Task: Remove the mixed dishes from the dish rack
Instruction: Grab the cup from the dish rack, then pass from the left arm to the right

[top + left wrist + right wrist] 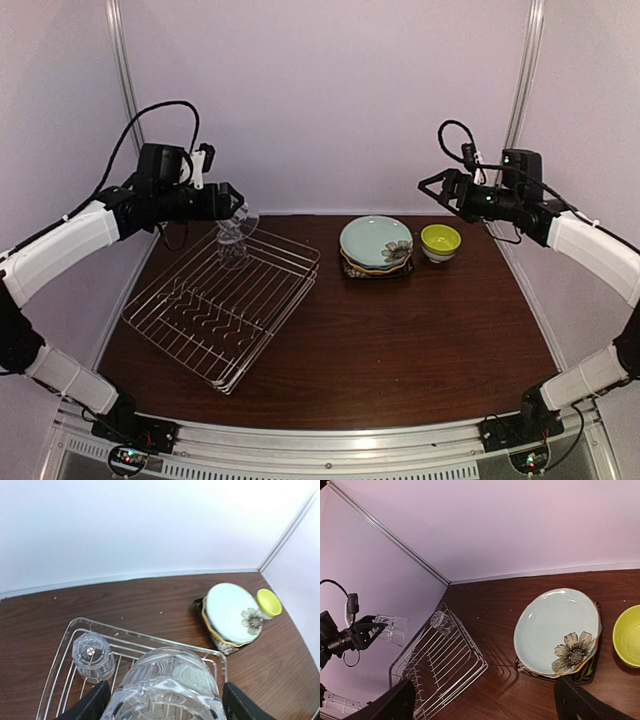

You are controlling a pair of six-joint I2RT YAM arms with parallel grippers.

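Two glasses: one clear glass (167, 685) is up in the air, the other glass (92, 656) stands mouth-down in the far corner of the dish rack (220, 310).
Left gripper (236, 207): clamped across the sides of the lifted glass, which fills the gap between the fingers; it hangs above the rack's far end, apparently high enough to clear the raised wire sides.
Right gripper (425, 190): jaws spread wide and holding nothing, hovering above the lime-green bowl (440, 240), well apart from it.
Plates (375, 240): stacked flat on the table (420, 340) to the right of the rack, the pale teal flower-marked one on top and darker rims showing beneath, likely to keep the unloaded pieces in one compact pile.
Bowl: upright on the table just beside the stack, on its right.
Rack: only the one glass shows among its prongs.
Step in hand, as judged: carrying the lifted glass out; it still needs a spot on the table, then the last glass remains.
Risk: smooth round glass may slip in a side grip.
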